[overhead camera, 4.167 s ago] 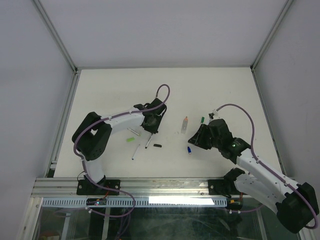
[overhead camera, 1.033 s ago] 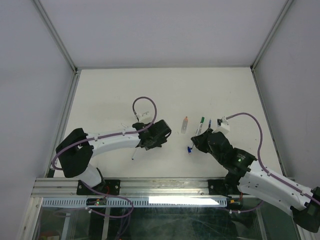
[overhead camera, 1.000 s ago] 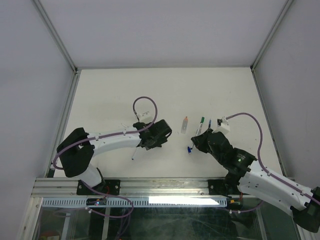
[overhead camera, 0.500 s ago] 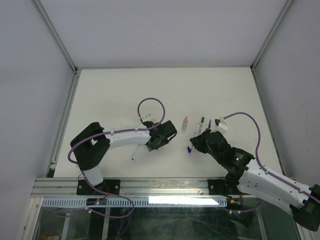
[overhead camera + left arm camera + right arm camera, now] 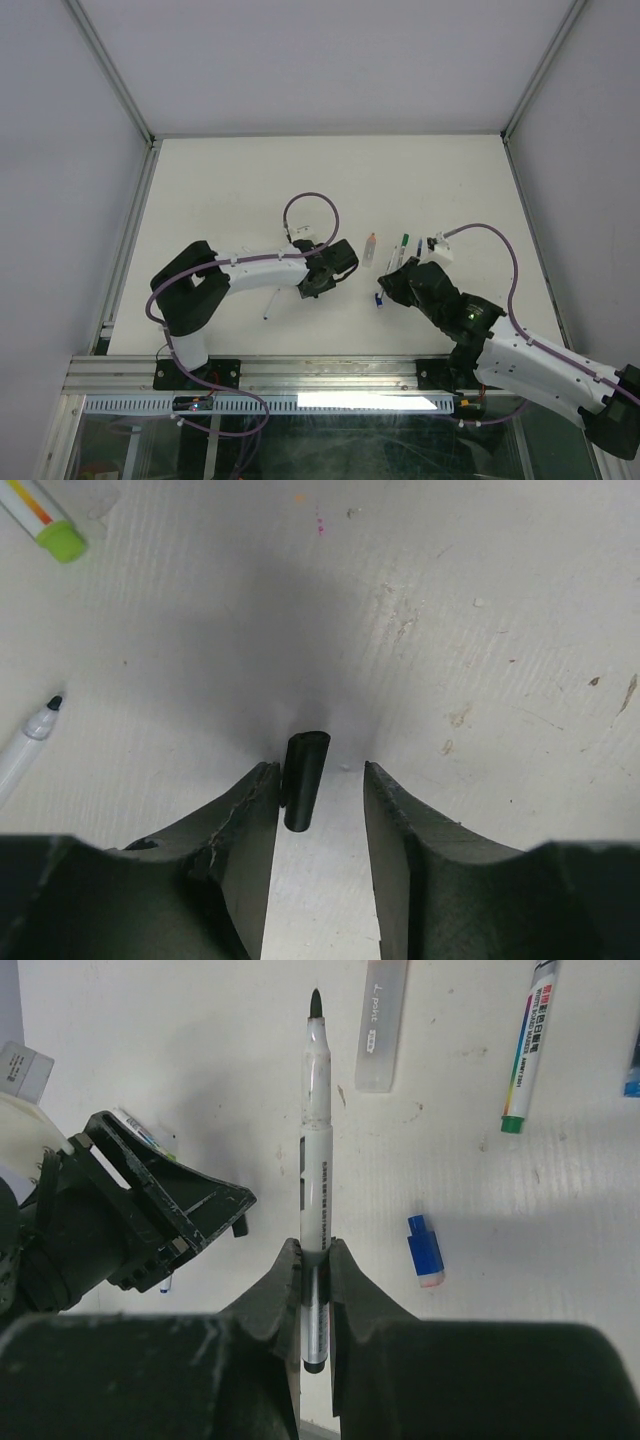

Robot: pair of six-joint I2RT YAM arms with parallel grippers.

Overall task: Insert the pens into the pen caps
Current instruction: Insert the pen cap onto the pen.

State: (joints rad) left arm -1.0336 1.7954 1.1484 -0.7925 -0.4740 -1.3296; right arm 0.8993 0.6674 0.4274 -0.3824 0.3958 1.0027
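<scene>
A black pen cap (image 5: pixel 305 780) lies on the table between the jaws of my left gripper (image 5: pixel 320 772). The cap rests against the left finger (image 5: pixel 250 810), and a gap stays on its right side, so the gripper is open. My right gripper (image 5: pixel 315 1250) is shut on a white pen (image 5: pixel 316 1140) whose black tip points away from the wrist. In the top view the left gripper (image 5: pixel 322 280) and the right gripper (image 5: pixel 395 280) are low over the table's middle, a short way apart.
A blue cap (image 5: pixel 425 1252) lies just right of the held pen. Farther off are a clear-bodied piece (image 5: pixel 385 1025) and a green-tipped pen (image 5: pixel 527 1045). Beside the left gripper lie a green-capped pen (image 5: pixel 45 522) and a black-tipped pen (image 5: pixel 25 742).
The left arm has reached a little to the right and its jaws have opened wider and are now closing around the black cap. The right arm has hardly moved and now holds its pen.
</scene>
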